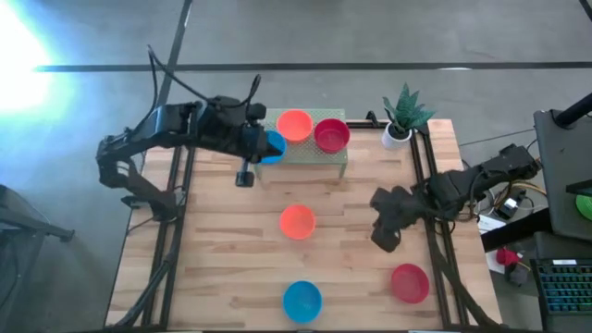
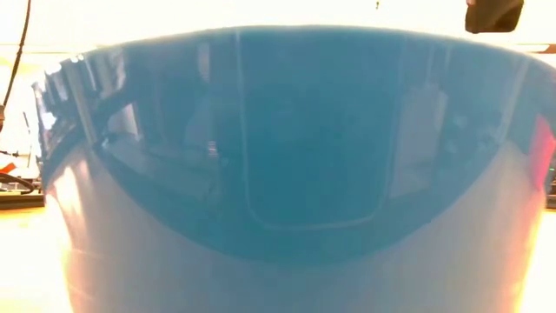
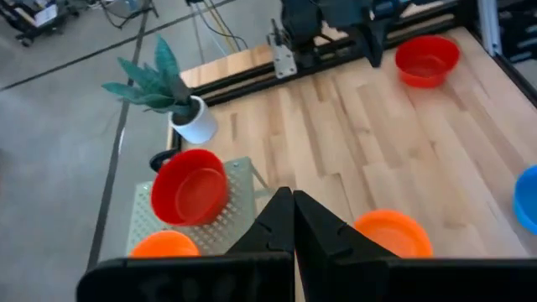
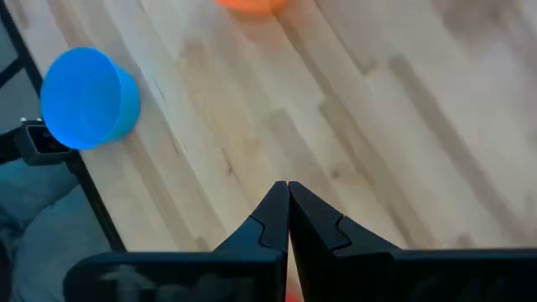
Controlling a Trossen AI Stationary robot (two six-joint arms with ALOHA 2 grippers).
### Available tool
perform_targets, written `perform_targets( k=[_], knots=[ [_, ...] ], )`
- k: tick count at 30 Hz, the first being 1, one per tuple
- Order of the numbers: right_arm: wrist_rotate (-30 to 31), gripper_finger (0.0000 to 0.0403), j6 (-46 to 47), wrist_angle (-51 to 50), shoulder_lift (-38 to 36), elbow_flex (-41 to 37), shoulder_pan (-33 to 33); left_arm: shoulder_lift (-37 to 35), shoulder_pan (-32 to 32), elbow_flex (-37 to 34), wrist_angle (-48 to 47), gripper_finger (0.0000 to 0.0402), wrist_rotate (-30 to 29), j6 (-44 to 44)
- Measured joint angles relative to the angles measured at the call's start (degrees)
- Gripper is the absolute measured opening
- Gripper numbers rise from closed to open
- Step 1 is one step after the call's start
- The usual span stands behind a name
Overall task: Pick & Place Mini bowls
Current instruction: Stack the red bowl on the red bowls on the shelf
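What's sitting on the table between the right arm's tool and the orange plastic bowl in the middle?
Nothing: in the high view, only bare wooden table separates the right tool from the round orange plastic mini bowl.

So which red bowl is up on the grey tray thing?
The red bowl beside the little plant, at the table's far edge. It sits on the grey tray next to an orange bowl. The other red bowl sits on the bare wood.

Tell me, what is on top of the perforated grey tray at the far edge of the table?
On the tray sit an orange bowl and a red bowl. A blue bowl is at its left end, partly covered by the left gripper.
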Motion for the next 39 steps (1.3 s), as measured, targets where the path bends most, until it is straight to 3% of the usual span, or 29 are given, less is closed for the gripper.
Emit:
perform_targets(
  k=[7, 13, 23, 29, 39],
  knots=[
    [0.57, 0.0008, 18.37, 0.02, 0.00, -5.34, 6.56, -6.81, -1.82, -9.74, 6.27, 0.0000, 0.07, -0.18],
    [-5.01, 0.0008, 29.74, 0.05, 0.00, -11.19, 9.88, -11.55, -2.07, -14.88, 11.05, 0.0000, 0.17, -0.14],
    [-14.85, 0.0019, 36.55, 0.25, 0.00, -16.86, 9.99, -14.21, -2.07, -17.87, 12.69, 0.0000, 0.20, -0.11],
    [-14.93, 0.0062, 40.98, 2.41, 0.20, -17.05, 10.10, -14.19, -2.05, -18.09, 12.65, 0.0000, 0.22, 0.42],
    [-14.91, 0.0108, 53.56, 19.54, 4.01, -18.58, 17.87, -14.19, -2.05, -18.13, 12.48, 0.0000, 0.22, 2.56]
  ],
)
